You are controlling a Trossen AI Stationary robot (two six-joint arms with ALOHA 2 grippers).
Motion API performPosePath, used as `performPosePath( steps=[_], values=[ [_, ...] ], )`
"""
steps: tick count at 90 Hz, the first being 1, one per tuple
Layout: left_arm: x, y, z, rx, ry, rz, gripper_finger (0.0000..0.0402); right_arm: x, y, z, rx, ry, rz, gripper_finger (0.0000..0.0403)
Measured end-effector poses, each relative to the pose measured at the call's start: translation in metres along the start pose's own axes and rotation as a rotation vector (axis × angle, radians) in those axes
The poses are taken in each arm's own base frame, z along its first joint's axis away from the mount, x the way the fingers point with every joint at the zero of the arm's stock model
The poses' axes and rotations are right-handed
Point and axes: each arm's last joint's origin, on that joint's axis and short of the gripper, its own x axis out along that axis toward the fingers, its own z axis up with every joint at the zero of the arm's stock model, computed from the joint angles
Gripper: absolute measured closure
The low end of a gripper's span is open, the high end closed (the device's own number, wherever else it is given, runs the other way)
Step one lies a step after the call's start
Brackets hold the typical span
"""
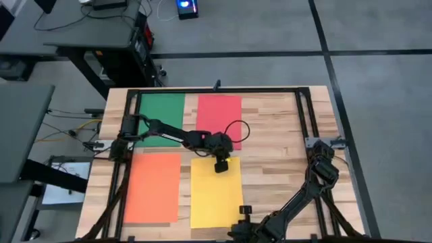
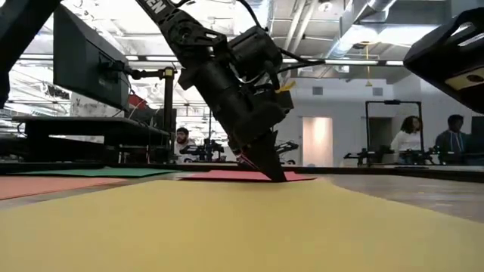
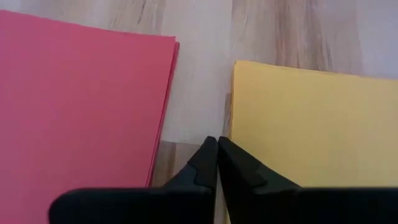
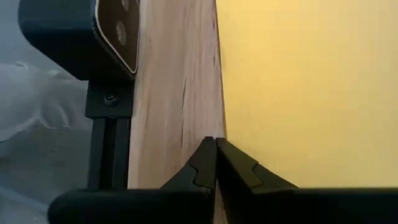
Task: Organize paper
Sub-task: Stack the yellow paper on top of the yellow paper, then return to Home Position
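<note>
at the far edge of the yellow sheet (image 1: 216, 192), near the middle of the desk (image 1: 283, 148), your left pincer (image 1: 221, 166) is tipped down with its fingers pressed together and nothing between them, the tip touching the desk surface right at the gap between the yellow sheet and the pink-red sheet (image 1: 219, 111). the low view shows that tip meeting the surface just at the yellow paper's far edge, though whether it presses the paper or the bare wood beside it you cannot quite tell. the four sheets lie flat and apart in a two-by-two layout: the green sheet (image 1: 161, 111) and pink-red at the far side, the orange sheet (image 1: 154, 187) and yellow nearer. your right pincer (image 1: 244, 214) is closed too, empty, parked at the near edge beside the yellow sheet's corner. the step in hand looks like working the yellow sheet's edge, to nudge or lift it (thin paper lying flat gives little to catch). next you would likely need to slide or pry that edge up, then open the fingers to pinch it.
</note>
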Motion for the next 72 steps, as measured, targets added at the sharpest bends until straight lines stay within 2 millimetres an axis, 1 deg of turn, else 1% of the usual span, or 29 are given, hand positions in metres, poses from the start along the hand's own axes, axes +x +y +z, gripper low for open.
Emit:
performPosePath(
  steps=[16,30,43,51,58,66,72],
  values=[
    [0.000,0.001,0.000,-0.002,0.000,0.002,0.0402,-0.007,0.009,0.002,-0.010,-0.002,0.019,0.0403],
    [-0.002,0.001,0.001,-0.008,-0.006,0.006,0.0402,-0.017,0.019,0.005,-0.034,0.018,0.066,0.0403],
    [-0.010,0.002,0.004,0.003,-0.013,0.015,0.0402,-0.029,0.028,0.009,-0.068,0.020,0.080,0.0403],
    [-0.020,0.003,0.007,0.005,-0.013,0.029,0.0402,-0.039,0.030,0.011,-0.090,0.026,0.049,0.0403],
    [-0.032,0.003,0.013,0.005,-0.036,0.052,0.0402,-0.048,0.031,0.014,-0.112,0.018,0.001,0.0403],
    [-0.054,0.002,0.020,-0.014,-0.062,0.085,0.0402,-0.064,0.032,0.019,-0.150,0.009,-0.067,0.0403],
    [-0.074,0.000,0.029,-0.044,-0.114,0.083,0.0402,-0.078,0.030,0.021,-0.191,0.009,-0.132,0.0403]
  ],
)
